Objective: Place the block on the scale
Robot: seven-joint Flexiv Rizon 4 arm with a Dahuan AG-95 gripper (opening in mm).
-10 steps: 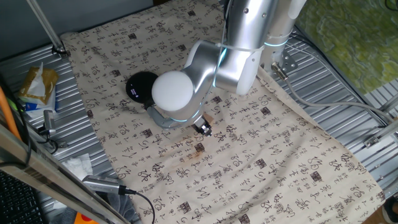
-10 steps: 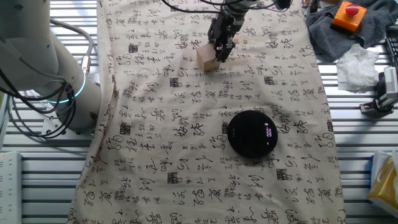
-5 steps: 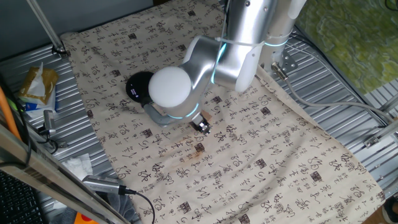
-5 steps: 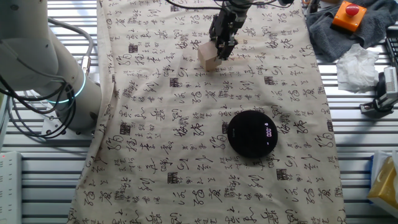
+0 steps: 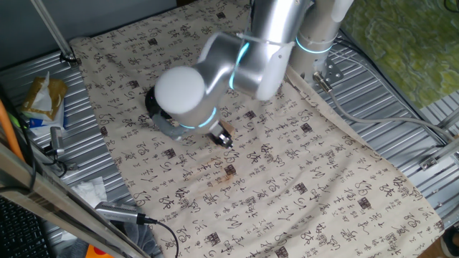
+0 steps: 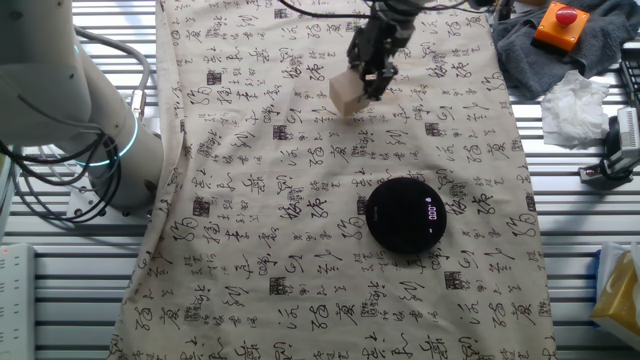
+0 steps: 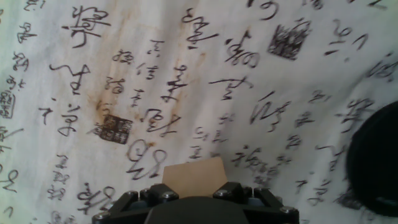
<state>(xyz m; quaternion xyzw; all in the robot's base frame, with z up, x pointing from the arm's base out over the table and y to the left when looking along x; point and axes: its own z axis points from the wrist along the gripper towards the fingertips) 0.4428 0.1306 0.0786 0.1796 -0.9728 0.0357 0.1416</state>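
Gripping the block [image 6: 346, 93], the gripper [image 6: 375, 78] hangs well apart from the scale [image 6: 405, 214].

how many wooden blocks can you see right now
1. The block is held in the gripper above the printed cloth, up-left of the scale. No others visible, though the arm hides some cloth.

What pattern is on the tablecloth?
The tablecloth is cream with black calligraphy characters and small dark seal stamps, clearest in the hand view.

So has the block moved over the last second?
Yes. Held in the gripper, the block has shifted slightly toward the scale and the orange button box.
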